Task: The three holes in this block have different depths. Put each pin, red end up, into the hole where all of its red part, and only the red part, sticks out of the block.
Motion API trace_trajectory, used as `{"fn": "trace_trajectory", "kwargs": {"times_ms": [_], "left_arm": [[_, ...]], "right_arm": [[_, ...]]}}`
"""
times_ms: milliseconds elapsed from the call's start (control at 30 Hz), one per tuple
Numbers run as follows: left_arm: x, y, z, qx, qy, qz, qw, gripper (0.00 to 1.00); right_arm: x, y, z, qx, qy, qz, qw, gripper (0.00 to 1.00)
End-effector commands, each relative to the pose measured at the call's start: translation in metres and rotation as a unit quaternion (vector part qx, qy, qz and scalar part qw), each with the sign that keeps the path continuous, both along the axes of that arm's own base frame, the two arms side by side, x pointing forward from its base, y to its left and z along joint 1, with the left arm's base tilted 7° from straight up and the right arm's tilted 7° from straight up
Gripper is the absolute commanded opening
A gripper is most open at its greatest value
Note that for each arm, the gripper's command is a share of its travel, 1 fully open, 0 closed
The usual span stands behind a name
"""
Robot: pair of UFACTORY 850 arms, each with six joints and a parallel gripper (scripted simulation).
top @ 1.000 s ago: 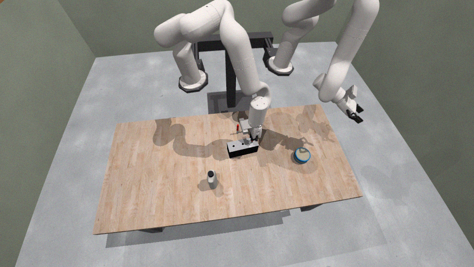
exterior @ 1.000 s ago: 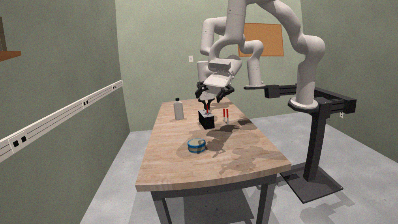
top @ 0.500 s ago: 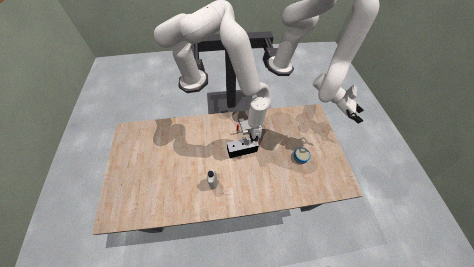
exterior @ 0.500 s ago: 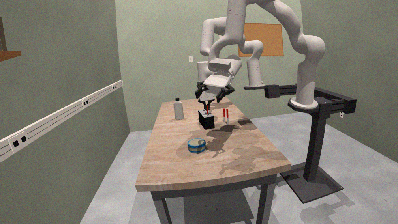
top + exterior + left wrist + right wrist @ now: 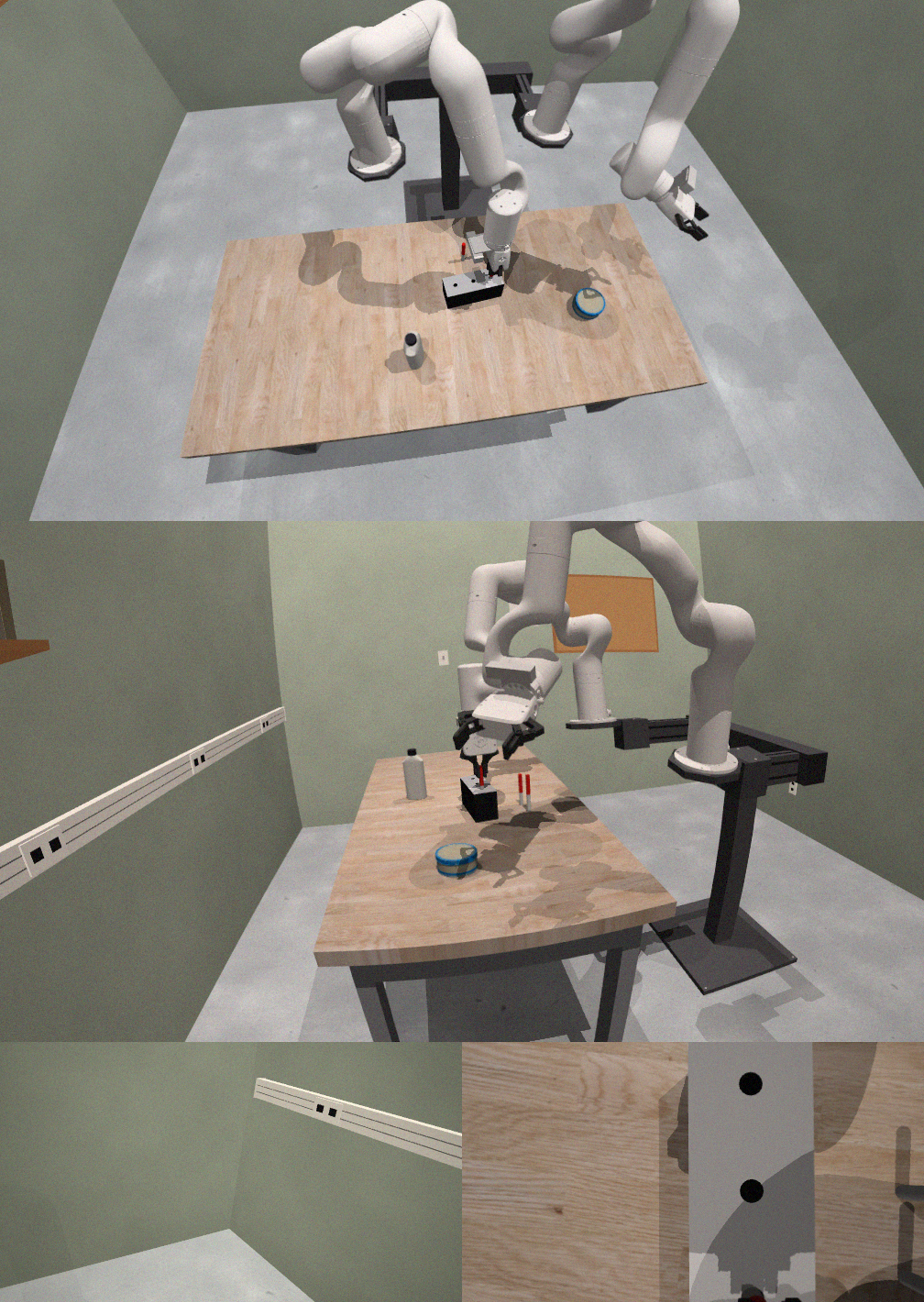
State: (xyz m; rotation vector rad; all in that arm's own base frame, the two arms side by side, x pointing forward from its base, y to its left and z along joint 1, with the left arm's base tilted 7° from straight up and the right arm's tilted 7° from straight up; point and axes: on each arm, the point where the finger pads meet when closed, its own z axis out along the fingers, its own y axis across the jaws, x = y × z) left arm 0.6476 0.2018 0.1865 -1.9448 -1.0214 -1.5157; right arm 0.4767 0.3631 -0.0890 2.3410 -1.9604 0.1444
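Seen from the top, the black-sided block (image 5: 472,294) (image 5: 478,803) (image 5: 751,1134) sat on the wooden table (image 5: 310,401) (image 5: 394,903), its pale top facing up. The right gripper (image 5: 494,274) (image 5: 479,771) (image 5: 766,1299) was at one end of it, clenched on a red-ended pin (image 5: 490,276) (image 5: 480,776) (image 5: 757,1299). The left gripper (image 5: 703,224) (image 5: 486,747) hung spread and unloaded past the table's edge. One upright pin (image 5: 463,248) showed behind the block; a bottle (image 5: 413,353) (image 5: 414,778) and a blue-rimmed tin (image 5: 589,304) (image 5: 456,860) stood well apart.

From the exterior camera, the gripped pin stood upright at the block's near end, red above the top; how deep it sat, I couldn't tell. Two loose pins (image 5: 520,782) (image 5: 528,784) stood red end up beside the block.

The left wrist view took in walls, floor and a pale socket rail (image 5: 390,1124) (image 5: 129,792).

In the right wrist view, two holes (image 5: 751,1083) (image 5: 752,1190) lay open, while red showed at the bottom edge by the dark fingertips.
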Motion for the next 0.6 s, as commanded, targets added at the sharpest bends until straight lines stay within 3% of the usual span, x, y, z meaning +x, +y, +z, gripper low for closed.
{"fn": "trace_trajectory", "kwargs": {"times_ms": [0, 567], "left_arm": [[0.0006, 0.0, 0.0011, 0.0, -0.001, 0.0, 1.0, 1.0], [0.0006, 0.0, 0.0011, 0.0, -0.001, 0.0, 1.0, 1.0]], "right_arm": [[0.0008, 0.0008, 0.0009, 0.001, -0.001, 0.0, 1.0, 0.0], [0.001, 0.0001, -0.003, 0.001, -0.001, 0.0, 1.0, 0.0]]}}
